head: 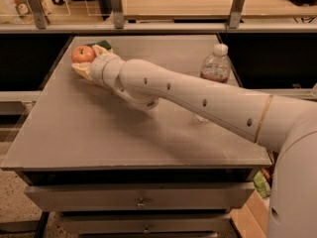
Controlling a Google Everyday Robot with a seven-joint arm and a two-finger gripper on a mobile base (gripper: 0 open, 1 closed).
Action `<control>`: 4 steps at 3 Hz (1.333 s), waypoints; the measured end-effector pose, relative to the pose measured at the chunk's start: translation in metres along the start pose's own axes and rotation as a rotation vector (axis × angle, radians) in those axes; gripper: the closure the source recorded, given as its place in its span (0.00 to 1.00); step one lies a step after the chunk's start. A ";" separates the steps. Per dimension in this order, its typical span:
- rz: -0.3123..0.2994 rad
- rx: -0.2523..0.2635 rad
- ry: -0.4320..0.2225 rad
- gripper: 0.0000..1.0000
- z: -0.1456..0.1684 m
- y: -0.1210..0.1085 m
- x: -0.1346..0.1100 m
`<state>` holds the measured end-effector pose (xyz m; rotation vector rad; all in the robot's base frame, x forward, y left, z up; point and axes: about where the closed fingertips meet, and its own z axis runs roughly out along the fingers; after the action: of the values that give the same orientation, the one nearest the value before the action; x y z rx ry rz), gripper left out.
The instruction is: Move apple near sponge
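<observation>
Camera view: pincer (85, 67) beside round apple (82, 54), rectangular sponge (103, 45).

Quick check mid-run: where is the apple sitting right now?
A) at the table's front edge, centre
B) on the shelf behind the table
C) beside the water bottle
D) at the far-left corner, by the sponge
D: the apple lies at the far-left corner of the table, with the green sponge just behind it and the gripper right at it; the water bottle stands far off to the right.

Jaws beside apple (82, 54), sponge (103, 45); bottle (215, 66) at right.
</observation>
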<state>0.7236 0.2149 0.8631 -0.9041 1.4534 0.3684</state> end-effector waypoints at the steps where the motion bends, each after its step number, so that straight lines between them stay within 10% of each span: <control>1: 0.006 0.010 0.005 0.00 0.000 0.000 -0.001; 4: 0.016 -0.033 0.067 0.00 -0.021 0.005 -0.010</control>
<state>0.7041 0.2062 0.8732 -0.9393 1.5201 0.3778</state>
